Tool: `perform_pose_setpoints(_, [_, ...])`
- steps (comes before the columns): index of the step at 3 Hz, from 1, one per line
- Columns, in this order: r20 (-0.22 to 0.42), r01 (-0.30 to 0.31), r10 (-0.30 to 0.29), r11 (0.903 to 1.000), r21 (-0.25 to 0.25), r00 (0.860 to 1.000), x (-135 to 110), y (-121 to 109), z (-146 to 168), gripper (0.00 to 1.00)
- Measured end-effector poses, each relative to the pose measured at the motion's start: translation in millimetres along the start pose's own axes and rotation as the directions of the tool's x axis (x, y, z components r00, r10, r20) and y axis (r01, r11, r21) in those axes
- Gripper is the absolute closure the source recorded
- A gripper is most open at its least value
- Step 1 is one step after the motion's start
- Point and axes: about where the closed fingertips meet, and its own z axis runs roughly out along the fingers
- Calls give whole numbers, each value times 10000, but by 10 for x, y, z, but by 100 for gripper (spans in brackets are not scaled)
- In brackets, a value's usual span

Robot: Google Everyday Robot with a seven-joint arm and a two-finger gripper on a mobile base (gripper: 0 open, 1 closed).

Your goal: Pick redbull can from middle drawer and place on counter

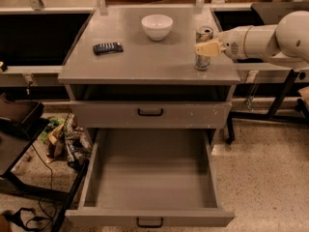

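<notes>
The redbull can (203, 62) stands upright on the counter (145, 57), near its right front corner. My gripper (203, 47) reaches in from the right at the can's mid height. Its cream finger lies across the front of the can and the jaws are opening around it. The white arm (270, 37) extends off to the right. The middle drawer (150, 178) is pulled fully out below, and its bare grey floor holds nothing.
A white bowl (157, 26) sits at the back middle of the counter and a black remote (107, 48) at the left. The upper drawer front (149, 114) is closed. Clutter and cables (63, 141) lie on the floor at the left. A black table leg (275, 100) stands at the right.
</notes>
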Motion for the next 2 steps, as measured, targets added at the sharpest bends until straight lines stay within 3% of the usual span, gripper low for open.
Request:
perform_pose_setpoints(1, [0,0,0,10000,-1,10000,0,0,0,0])
perform_pose_setpoints(2, [1,0,0,10000,-2,10000,0,1,0,0])
